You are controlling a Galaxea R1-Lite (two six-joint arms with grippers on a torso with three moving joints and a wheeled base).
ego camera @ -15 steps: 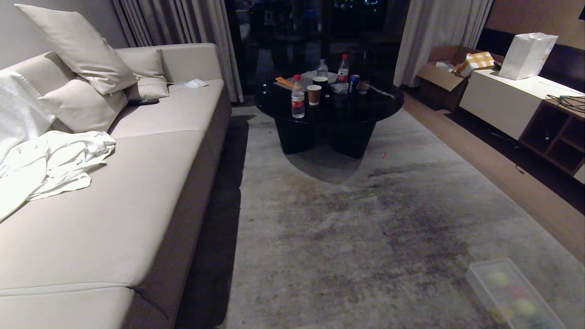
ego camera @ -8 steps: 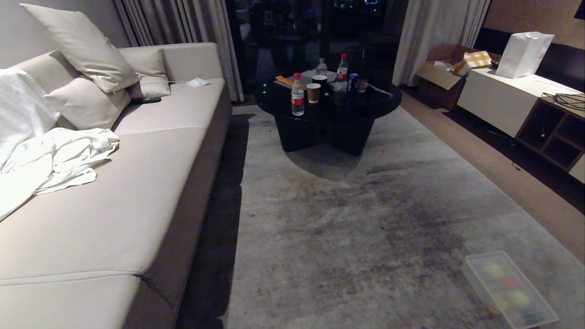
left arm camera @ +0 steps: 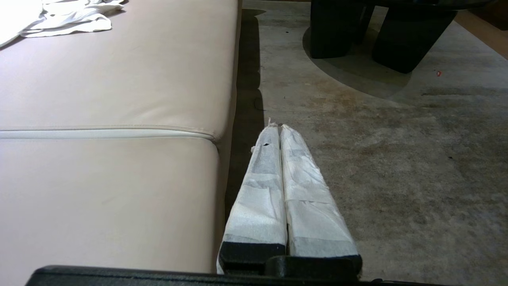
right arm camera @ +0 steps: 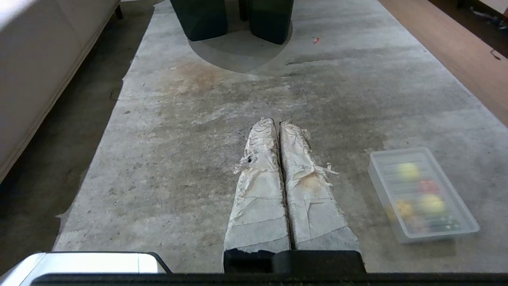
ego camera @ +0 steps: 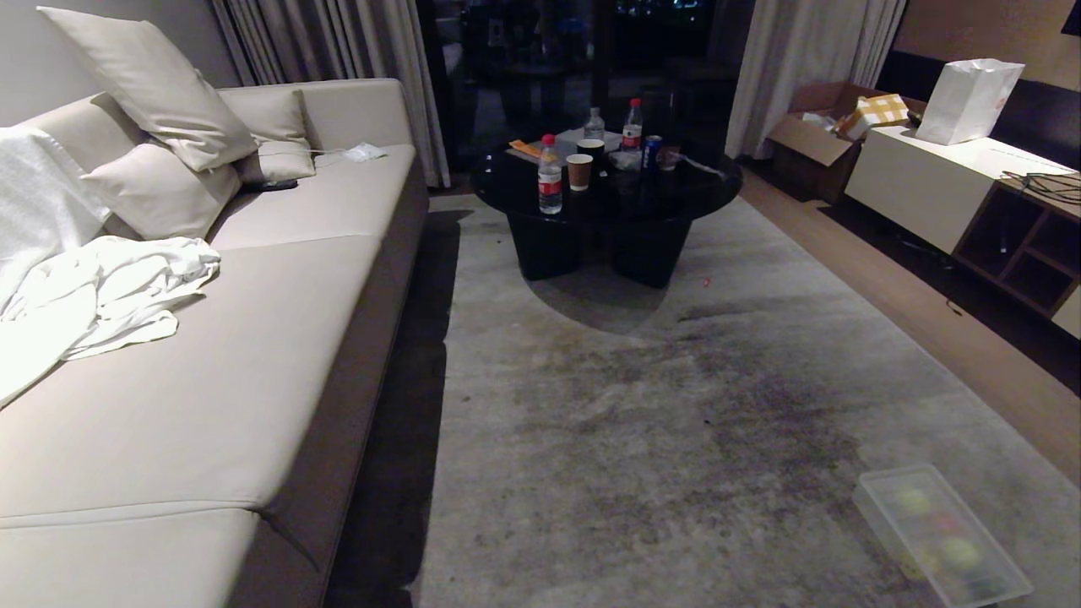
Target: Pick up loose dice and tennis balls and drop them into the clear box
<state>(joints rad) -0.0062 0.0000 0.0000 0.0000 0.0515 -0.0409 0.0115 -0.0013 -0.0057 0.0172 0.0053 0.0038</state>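
The clear box [ego camera: 893,545] lies on the grey carpet at the lower right of the head view, and beside my right gripper in the right wrist view, clear box [right arm camera: 436,235]. Through its frosted top I make out blurred shapes: yellow-green tennis balls [right arm camera: 408,170] and a red die [right arm camera: 428,185]. I see no dice or balls on the open carpet. My right gripper [right arm camera: 278,122] hangs shut and empty over the carpet, apart from the box. My left gripper [left arm camera: 276,126] is shut and empty too, over the carpet's edge by the sofa. Neither arm shows in the head view.
A long beige sofa [ego camera: 253,338] with cushions and a white cloth [ego camera: 93,295] runs along the left. A black round coffee table [ego camera: 604,198] with bottles and cups stands ahead. A white cabinet [ego camera: 920,186] and wood floor border the carpet's right side.
The whole head view shifted slightly up in the picture over the first half second, so the camera moved, then held still. Nothing in the room moved, and both grippers stay shut.
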